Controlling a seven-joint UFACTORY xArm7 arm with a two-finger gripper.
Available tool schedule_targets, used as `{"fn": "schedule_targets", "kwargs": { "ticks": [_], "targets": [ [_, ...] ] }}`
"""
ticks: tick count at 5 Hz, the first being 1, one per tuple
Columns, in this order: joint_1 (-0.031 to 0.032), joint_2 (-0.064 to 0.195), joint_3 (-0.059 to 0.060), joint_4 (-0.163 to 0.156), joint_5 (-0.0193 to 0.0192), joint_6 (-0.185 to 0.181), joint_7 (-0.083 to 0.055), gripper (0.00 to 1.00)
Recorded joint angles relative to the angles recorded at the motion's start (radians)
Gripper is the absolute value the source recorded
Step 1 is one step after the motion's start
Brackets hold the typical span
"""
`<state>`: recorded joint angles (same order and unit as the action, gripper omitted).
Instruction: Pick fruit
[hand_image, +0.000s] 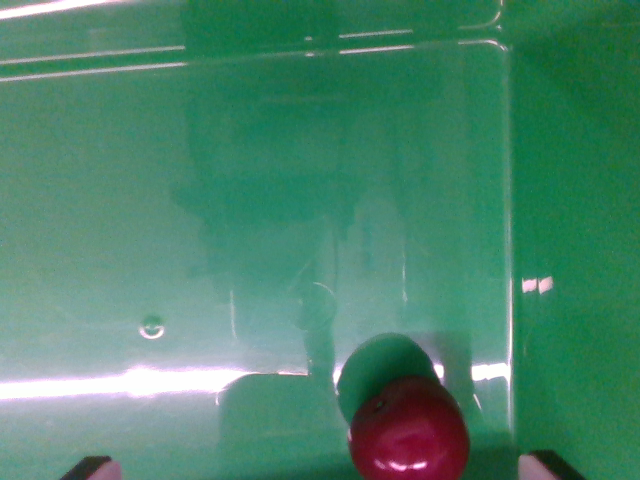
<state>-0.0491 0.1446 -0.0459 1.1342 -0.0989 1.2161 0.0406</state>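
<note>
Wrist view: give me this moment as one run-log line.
fruit: red apple inside clear bin | pincer: open, tips at bottom corners | contact: none | surface: green

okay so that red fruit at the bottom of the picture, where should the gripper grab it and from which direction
Grip the red fruit across its widest part, coming straight down from above. It is round and glossy, so a hold off the middle would likely slip. It sits right of center between the fingertips, near the clear container wall, so shift right first.

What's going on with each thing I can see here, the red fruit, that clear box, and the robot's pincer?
Red fruit: whole, shiny, resting low in the wrist view, not gripped.
Clear box: see-through, glossy with glare; only the fruit shows within its outline.
Pincer: open, tips wide apart at the bottom corners, touching nothing.
</note>
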Motion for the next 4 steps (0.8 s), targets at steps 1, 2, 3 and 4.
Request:
{"fn": "schedule_targets", "kwargs": {
  "ticks": [1, 2, 3, 4],
  "targets": [
    [0.0, 0.0, 0.0, 0.0, 0.0, 0.0, 0.0, 0.0],
    [-0.0032, 0.01, -0.003, -0.039, -0.0172, -0.048, -0.002, 0.0],
    [-0.0032, 0.01, -0.003, -0.039, -0.0172, -0.048, -0.002, 0.0],
    [-0.0063, 0.019, -0.006, -0.078, -0.034, -0.096, -0.005, 0.0]
  ]
}}
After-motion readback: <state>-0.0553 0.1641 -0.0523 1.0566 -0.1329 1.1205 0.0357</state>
